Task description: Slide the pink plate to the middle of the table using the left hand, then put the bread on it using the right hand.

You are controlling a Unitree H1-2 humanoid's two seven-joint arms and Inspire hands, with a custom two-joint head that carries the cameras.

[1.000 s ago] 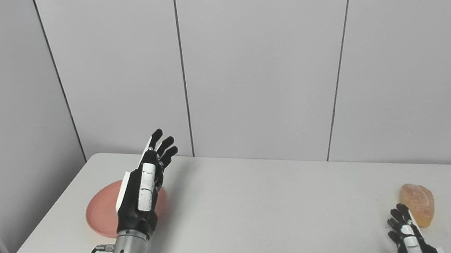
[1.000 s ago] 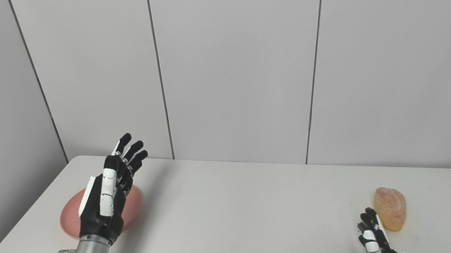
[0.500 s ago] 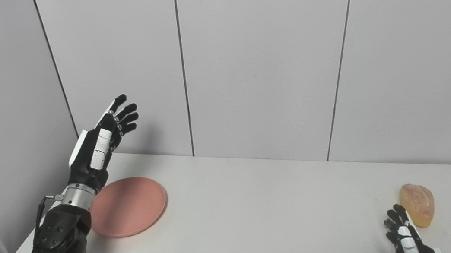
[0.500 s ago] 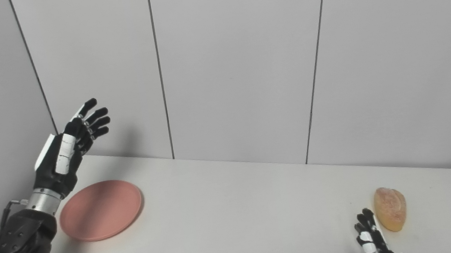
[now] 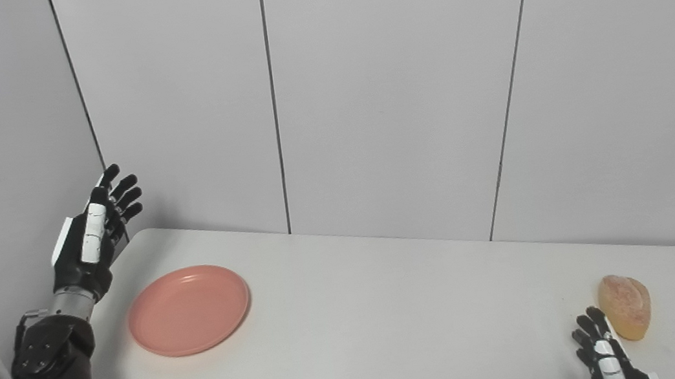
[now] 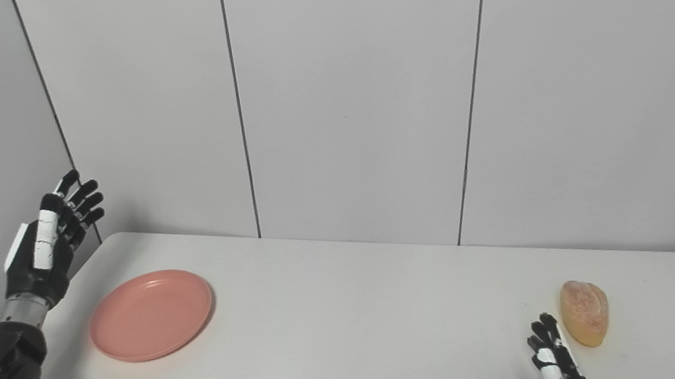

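1. The pink plate is lying flat on the white table, near the table's far left corner, nothing on it.
2. The left hand is hanging in the air up and to the left of the pink plate, out past the table's left edge, in front of the grey wall panels. It is not touching the pink plate; there is a clear gap between them.
3. The left hand is standing open: fingers stretched out and slightly fanned, pointing up and away toward the wall, holding nothing. The black forearm is rising from the bottom left corner, beside the pink plate's left rim.
4. The bread is sitting on the table far to the right of the pink plate, near the table's right edge, well apart from the pink plate.
5. The right hand is poking in at the bottom edge, just beside the bread on its near-left side. Fingertips are pointing up toward the bread, very near it; whether they are touching it cannot be told.
6. The right hand is only partly showing; its fingers are looking loosely apart and it is gripping nothing, the bread lying free on the table.
7. The middle of the table, right of the pink plate, is showing bare white surface.
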